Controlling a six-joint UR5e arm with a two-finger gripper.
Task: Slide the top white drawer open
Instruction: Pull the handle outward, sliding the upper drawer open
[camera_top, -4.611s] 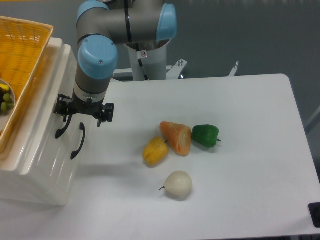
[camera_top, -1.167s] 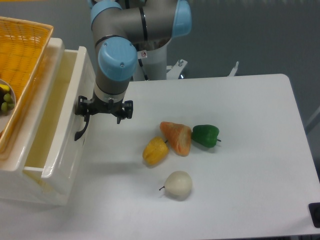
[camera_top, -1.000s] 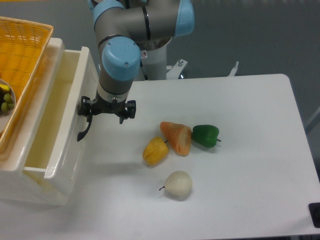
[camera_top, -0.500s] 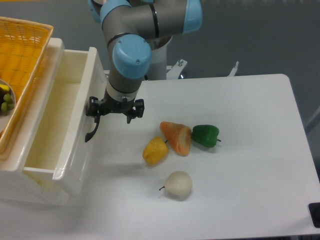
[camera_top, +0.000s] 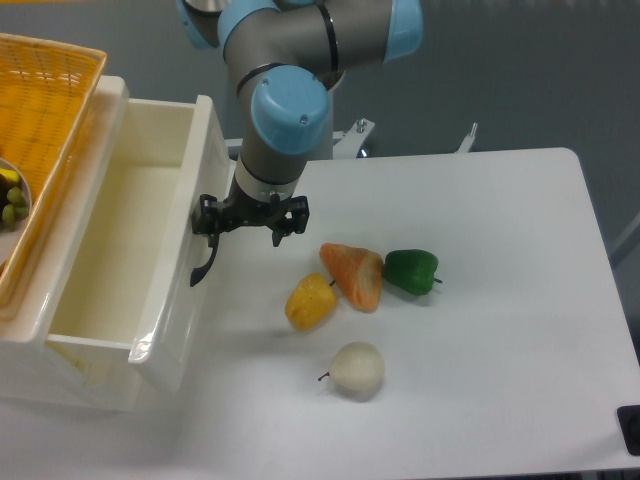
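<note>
At my gripper (camera_top: 250, 222): fingers spread, the left one hooking the black handle (camera_top: 204, 262).
Top white drawer (camera_top: 190, 240): left of me, pulled out.

This looks like a robotics laboratory. A grey and blue industrial arm (camera_top: 285, 60) is mounted on a white pedestal (camera_top: 310, 125) behind a plain white table (camera_top: 500, 330), before a bare grey wall (camera_top: 520, 70). To the right of the jaws lie toy vegetables (camera_top: 355, 275), which are test props, not real food.
</note>
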